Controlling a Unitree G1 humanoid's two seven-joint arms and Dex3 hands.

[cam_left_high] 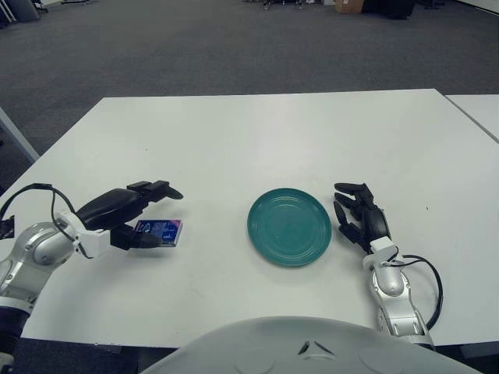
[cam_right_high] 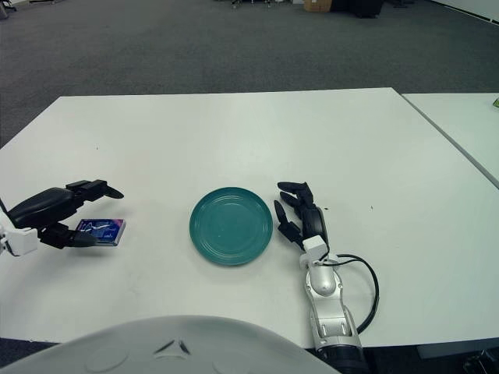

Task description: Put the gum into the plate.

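While my left hand (cam_left_high: 129, 214) hovers low over the gum (cam_left_high: 159, 231), I see its upper fingers (cam_left_high: 156, 189) stretched out above the pack and the thumb down at the pack's near-left corner, so the hand is spread around it and not closed on anything. I cannot tell whether the thumb is touching the pack or is just beside it. The gum, a flat blue pack, lies on the white table (cam_left_high: 265, 140), well left of the green plate (cam_left_high: 289, 226), which holds nothing.

My main worry is the grasp. The pack is thin and lies flat, so I judge that closing from above may only pinch one edge; it could then pivot or slip out on the lift. If the thumb pushes before the fingers come down, the pack may skid along the smooth tabletop, away from the plate. On the carry, a loose hold could drop it short of the rim, or let it land on the rim and slide off.

My right hand (cam_left_high: 357, 216) shows just right of the plate, fingers loosely spread, holding nothing, close enough that a stray move could nudge the plate.
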